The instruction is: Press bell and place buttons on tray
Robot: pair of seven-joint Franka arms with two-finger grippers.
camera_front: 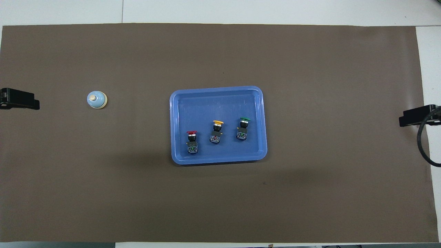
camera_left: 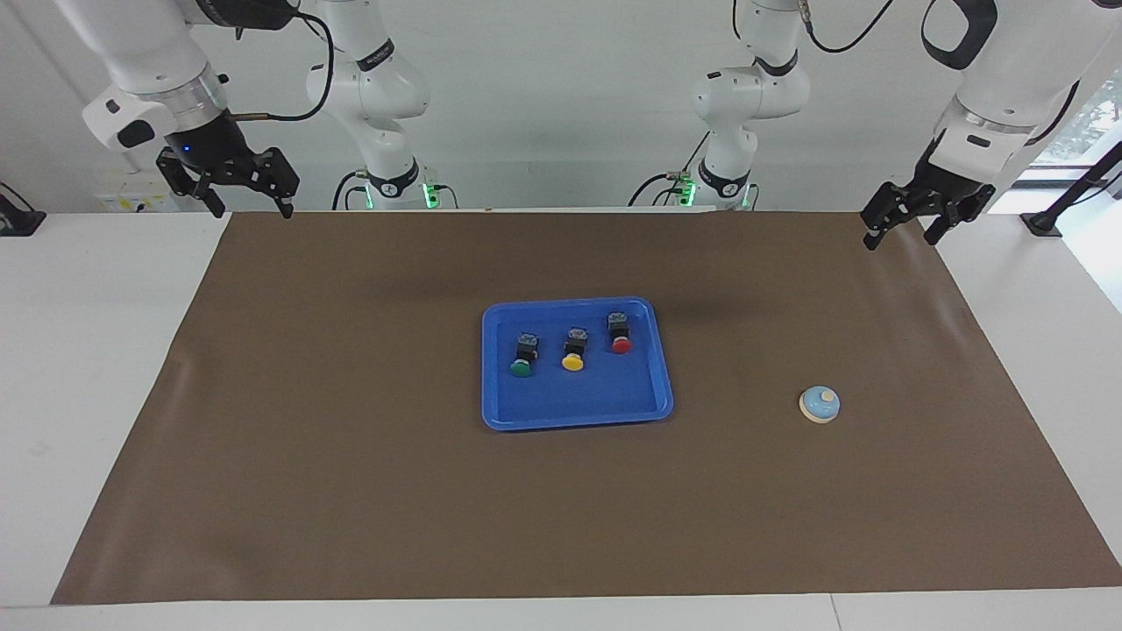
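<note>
Overhead: three buttons (camera_front: 215, 132) in one tray (camera_front: 217, 92), one bell (camera_front: 96, 100).

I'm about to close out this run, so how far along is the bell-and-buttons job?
Placing looks done: the green button, yellow button and red button all lie in the blue tray. Nothing is in hand: the left gripper and right gripper hang open and empty at the mat's sides. The bell sits untouched; whether it was pressed cannot be told.
</note>
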